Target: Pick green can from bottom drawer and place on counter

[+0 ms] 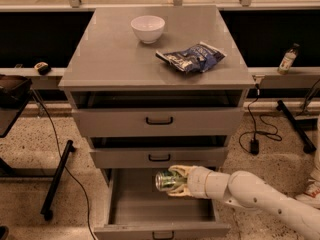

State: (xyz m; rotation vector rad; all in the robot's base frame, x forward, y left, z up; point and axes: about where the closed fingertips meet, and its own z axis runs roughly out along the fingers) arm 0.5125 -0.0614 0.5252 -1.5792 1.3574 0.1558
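The green can [165, 180] lies sideways in my gripper [176, 181], which is shut on it and holds it above the floor of the open bottom drawer [162, 215], just under the middle drawer's front. My white arm [255, 194] reaches in from the lower right. The counter [115, 54] is the grey top of the cabinet, well above the can.
A white bowl [148, 28] and a blue foil snack bag [192, 57] sit on the counter. The top drawer [159, 120] and the middle drawer [159, 157] stand slightly pulled out. A small bottle [287, 59] stands on a ledge at right. Cables and a stand leg lie on the floor.
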